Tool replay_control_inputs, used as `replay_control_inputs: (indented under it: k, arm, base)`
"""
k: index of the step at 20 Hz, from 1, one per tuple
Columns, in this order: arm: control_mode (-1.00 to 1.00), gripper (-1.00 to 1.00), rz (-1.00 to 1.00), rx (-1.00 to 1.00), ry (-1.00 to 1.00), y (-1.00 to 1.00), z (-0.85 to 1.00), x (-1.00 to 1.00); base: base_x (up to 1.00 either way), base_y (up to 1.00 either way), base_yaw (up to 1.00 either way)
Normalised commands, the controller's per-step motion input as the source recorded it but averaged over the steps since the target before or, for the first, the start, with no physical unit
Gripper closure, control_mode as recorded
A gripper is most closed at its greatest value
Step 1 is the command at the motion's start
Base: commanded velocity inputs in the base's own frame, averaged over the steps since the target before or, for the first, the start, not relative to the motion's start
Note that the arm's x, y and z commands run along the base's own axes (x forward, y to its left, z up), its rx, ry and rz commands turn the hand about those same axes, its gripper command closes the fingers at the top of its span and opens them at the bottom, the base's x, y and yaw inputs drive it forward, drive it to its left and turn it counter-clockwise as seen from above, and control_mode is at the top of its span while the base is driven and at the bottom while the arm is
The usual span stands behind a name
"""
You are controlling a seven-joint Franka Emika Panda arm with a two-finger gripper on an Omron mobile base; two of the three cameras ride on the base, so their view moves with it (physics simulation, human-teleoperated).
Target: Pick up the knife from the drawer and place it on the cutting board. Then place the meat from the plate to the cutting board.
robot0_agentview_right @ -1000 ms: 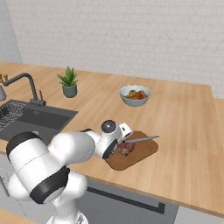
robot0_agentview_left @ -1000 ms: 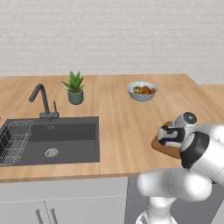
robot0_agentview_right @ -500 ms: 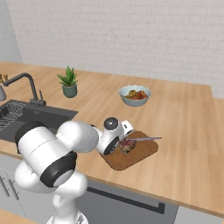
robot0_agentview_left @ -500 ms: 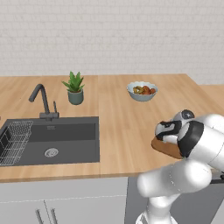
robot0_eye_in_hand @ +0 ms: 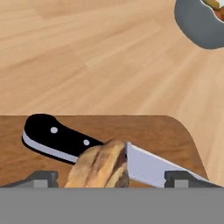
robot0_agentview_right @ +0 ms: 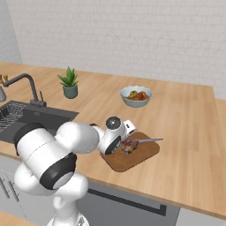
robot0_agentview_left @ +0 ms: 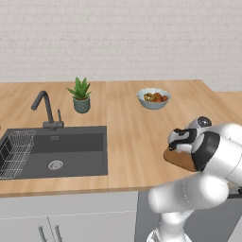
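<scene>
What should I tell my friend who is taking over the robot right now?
Gripper: open, fingertips either side of the meat, low over the cutting board.
Knife: lying on the board, black handle one way, blade the other.
Meat: on the board, sitting on top of the knife.
Done: knife and meat are both on the board.
Left: lift the hand away without knocking the meat. The fruit bowl stands further back on the counter.

A white brick wall (robot0_agentview_left: 123,38) is backing a light wood counter (robot0_agentview_left: 127,118); grey cabinets (robot0_agentview_left: 66,217) are sitting beneath it.
</scene>
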Motion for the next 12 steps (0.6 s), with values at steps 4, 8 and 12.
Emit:
replay_control_inputs:
  k: [4,8,12]
  arm:
    - [-1.00,-1.00,-0.03,0.00,0.00,0.00,0.17,-0.20]
    - [-1.00,-1.00,-0.03,0.00,0.00,0.00,0.35,-0.20]
    - [-1.00,-1.00,-0.02,0.00,0.00,0.10,0.49,-0.16]
  base:
    - [0.00,0.00,0.00]
    - [0.00,0.00,0.00]
    - [0.00,0.00,0.00]
